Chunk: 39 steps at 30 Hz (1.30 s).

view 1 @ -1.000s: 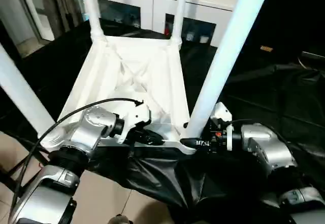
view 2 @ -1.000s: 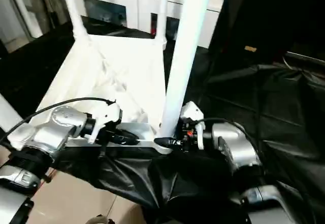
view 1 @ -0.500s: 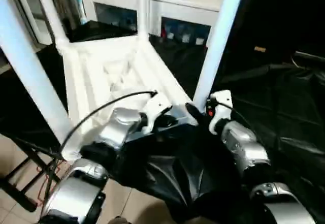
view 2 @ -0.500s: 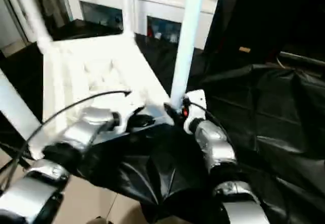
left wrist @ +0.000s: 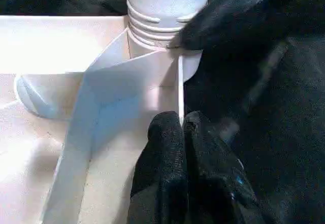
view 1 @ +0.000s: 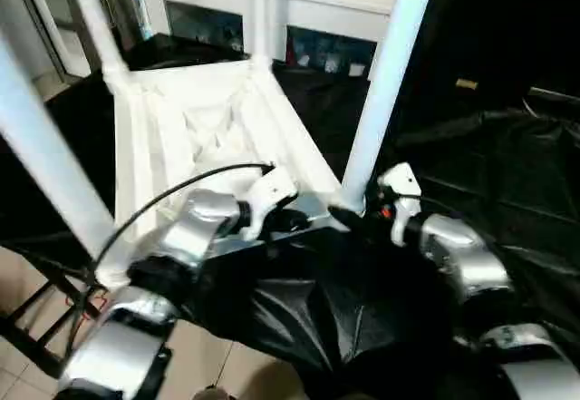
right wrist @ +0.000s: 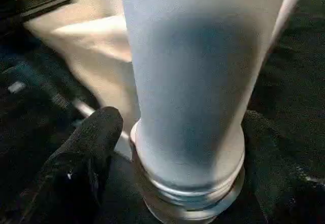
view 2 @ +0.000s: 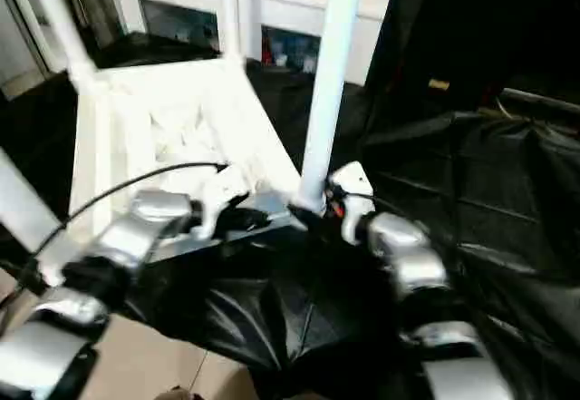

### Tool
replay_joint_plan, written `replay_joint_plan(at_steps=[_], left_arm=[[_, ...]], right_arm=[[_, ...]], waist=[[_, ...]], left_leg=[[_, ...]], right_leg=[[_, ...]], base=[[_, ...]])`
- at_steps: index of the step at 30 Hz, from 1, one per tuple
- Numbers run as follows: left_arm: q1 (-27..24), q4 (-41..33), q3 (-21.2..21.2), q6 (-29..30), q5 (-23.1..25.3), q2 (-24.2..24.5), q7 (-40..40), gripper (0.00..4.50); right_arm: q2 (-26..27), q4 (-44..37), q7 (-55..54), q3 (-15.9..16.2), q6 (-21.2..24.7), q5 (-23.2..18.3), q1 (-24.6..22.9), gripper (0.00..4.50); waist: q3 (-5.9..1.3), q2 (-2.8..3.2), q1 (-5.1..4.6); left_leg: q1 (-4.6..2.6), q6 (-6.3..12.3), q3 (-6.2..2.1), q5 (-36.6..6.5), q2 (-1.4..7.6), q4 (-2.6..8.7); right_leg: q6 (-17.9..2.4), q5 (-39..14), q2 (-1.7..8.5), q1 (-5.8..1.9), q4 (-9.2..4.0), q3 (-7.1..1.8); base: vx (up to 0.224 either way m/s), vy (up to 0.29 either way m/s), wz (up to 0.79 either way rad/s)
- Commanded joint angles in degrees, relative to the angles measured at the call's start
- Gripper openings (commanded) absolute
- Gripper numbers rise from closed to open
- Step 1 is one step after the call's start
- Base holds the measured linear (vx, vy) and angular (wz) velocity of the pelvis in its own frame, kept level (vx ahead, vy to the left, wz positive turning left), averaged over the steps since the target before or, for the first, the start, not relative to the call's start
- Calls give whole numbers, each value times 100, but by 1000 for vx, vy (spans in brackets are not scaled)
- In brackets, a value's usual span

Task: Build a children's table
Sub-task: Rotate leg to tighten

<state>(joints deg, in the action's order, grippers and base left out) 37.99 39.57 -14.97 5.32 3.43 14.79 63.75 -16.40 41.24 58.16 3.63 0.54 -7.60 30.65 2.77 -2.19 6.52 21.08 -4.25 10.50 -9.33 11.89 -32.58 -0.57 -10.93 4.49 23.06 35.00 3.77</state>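
The white tabletop (view 1: 163, 146) lies underside up on black cloth, its ribs showing. Four white legs stand in its corner sockets: near right (view 1: 381, 82), near left (view 1: 45, 164), far left (view 1: 91, 10), far right (view 1: 260, 10). My left gripper (view 1: 294, 221) is shut on the thin near rim wall, and its fingers (left wrist: 167, 148) pinch that wall just beside the near right socket. My right gripper (view 1: 349, 220) holds the base of the near right leg (right wrist: 188, 82), with one finger (right wrist: 91, 142) against the ribbed collar.
A white glass-door cabinet (view 1: 317, 19) stands behind the table. Crumpled black cloth (view 1: 507, 164) covers the surface to the right and hangs over the near edge. Tiled floor and a black frame (view 1: 27, 327) lie at the lower left. A black cable (view 1: 163, 200) arcs over my left forearm.
The whole picture has shifted, so the camera moved. The tabletop now sits turned relative to my arms, and my right forearm has swung round the near right leg. Both grips look unchanged.
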Motion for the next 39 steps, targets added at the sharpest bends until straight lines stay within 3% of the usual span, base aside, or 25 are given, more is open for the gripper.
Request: replay_joint_plan(at_steps=[1,4,7,13,20,24,25,28,29,31,33,35,36,39], left_arm=[[-103,-144,-227,-168,-160,-16,461,0],[-148,-233,-274,-159,-187,147,765,0],[-162,-254,-298,-218,-166,349,1049,0],[-131,-199,-321,-315,-140,502,1247,0],[-125,-187,-250,-220,-164,413,1020,0],[12,17,-106,-81,-78,132,281,0],[104,132,-59,28,-13,-26,-105,0],[206,250,1,144,29,-209,-491,0],[280,331,51,222,55,-381,-821,0],[339,391,63,314,79,-575,-1106,0],[357,409,37,388,108,-768,-1324,0],[350,400,1,406,136,-908,-1453,0],[349,400,-3,405,139,-920,-1463,0],[319,371,-24,390,159,-985,-1461,0]], right_arm=[[8,-263,833,447,5,-121,-47,377],[-111,-259,1047,548,-73,-21,-49,377],[-174,-330,1341,598,35,-26,-52,342],[-207,-517,1647,698,269,-131,-109,297],[-115,-578,1557,655,396,-217,-207,266],[168,-304,616,483,316,-20,-203,262],[360,12,-226,369,281,159,-104,261],[563,268,-976,218,323,225,-10,261],[742,436,-1541,55,357,206,60,261],[932,616,-2220,-114,456,215,153,261],[1094,782,-2697,-143,432,317,227,261],[1220,848,-2949,-93,331,438,251,261],[1231,856,-2971,-83,313,453,256,296],[1284,865,-2798,-50,285,402,290,296]], waist=[[-356,-10,25],[-340,-14,51],[-332,-8,42],[-349,-21,55],[-348,-19,86],[-322,-14,88],[-308,-14,74],[-277,-18,-14],[-283,-9,-34],[-281,-15,-55],[-288,12,-62],[-289,0,-85],[-294,-4,-86],[-301,7,-81]], left_leg=[[-54,422,-10,-1028,170,309],[-73,315,-14,-1227,188,330],[-78,216,-23,-1366,190,351],[-76,224,-18,-1168,184,333],[-85,206,-13,-1187,183,330],[-106,69,-28,-1413,174,360],[-120,-11,-42,-1566,171,380],[-140,-187,-93,-2019,146,419],[-152,-192,-97,-2025,153,414],[-155,-197,-98,-2046,148,414],[-145,-156,-99,-2012,142,415],[-157,-175,-88,-2027,142,414],[-154,-159,-84,-2013,139,411],[-135,-83,-76,-1942,139,411]], right_leg=[[-1385,-457,361,-309,-354,-233],[-1364,-842,379,-292,-382,-236],[-1275,-1081,380,-283,-400,-243],[-1350,-737,375,-286,-356,-244],[-1356,-765,380,-285,-363,-245],[-1259,-1202,398,-259,-414,-252],[-1169,-1539,411,-247,-453,-254],[-880,-2489,429,-240,-547,-236],[-826,-2570,442,-221,-567,-247],[-794,-2611,433,-208,-586,-248],[-794,-2492,422,-210,-586,-251],[-833,-2346,404,-191,-580,-251],[-842,-2308,406,-196,-577,-254],[-890,-2019,388,-216,-554,-260]], base=[[0,0,0],[0,0,0],[0,0,0],[0,0,0],[0,0,0],[0,0,0],[0,0,0],[0,0,0],[0,0,0],[0,0,0],[0,0,0],[0,0,0],[0,0,0],[0,0,0]])
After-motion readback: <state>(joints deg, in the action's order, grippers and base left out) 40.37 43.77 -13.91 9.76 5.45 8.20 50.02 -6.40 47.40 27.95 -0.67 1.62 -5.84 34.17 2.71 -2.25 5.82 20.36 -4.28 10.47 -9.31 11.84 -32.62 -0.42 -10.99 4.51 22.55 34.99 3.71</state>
